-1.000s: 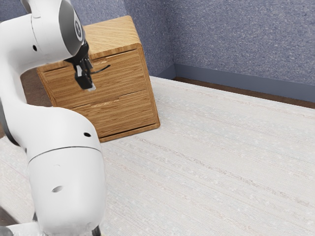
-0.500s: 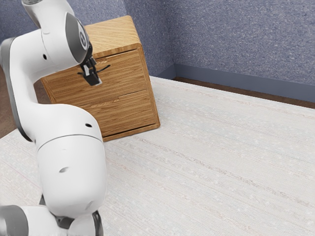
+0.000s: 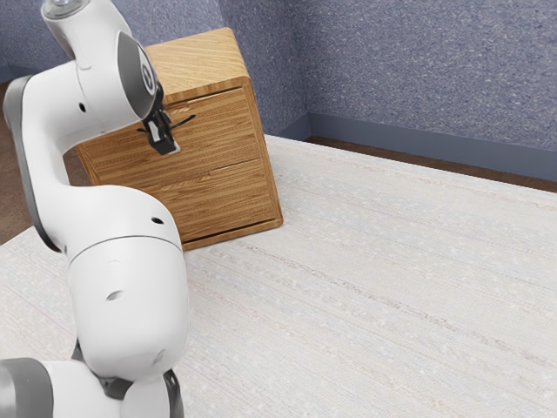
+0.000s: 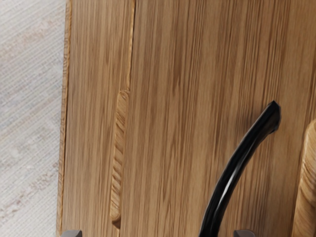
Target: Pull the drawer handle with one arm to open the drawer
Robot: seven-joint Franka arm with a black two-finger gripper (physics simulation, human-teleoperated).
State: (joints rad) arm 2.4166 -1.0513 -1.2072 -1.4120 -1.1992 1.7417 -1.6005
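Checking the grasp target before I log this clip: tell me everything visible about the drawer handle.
The drawer handle is a slim, glossy black bar, bowed outward, looking like metal or plastic. It sits on the top drawer front of the wooden cabinet, one tapered end meeting the wood. The gripper is at it; the handle passes between the open fingers, neither visibly touching it.

Cabinet [image 3: 193, 61] on the table's [image 3: 392, 287] far side, exterior view's left; claw [image 3: 161, 135] at the upper drawer's [image 3: 222, 122] handle [image 3: 184, 118].
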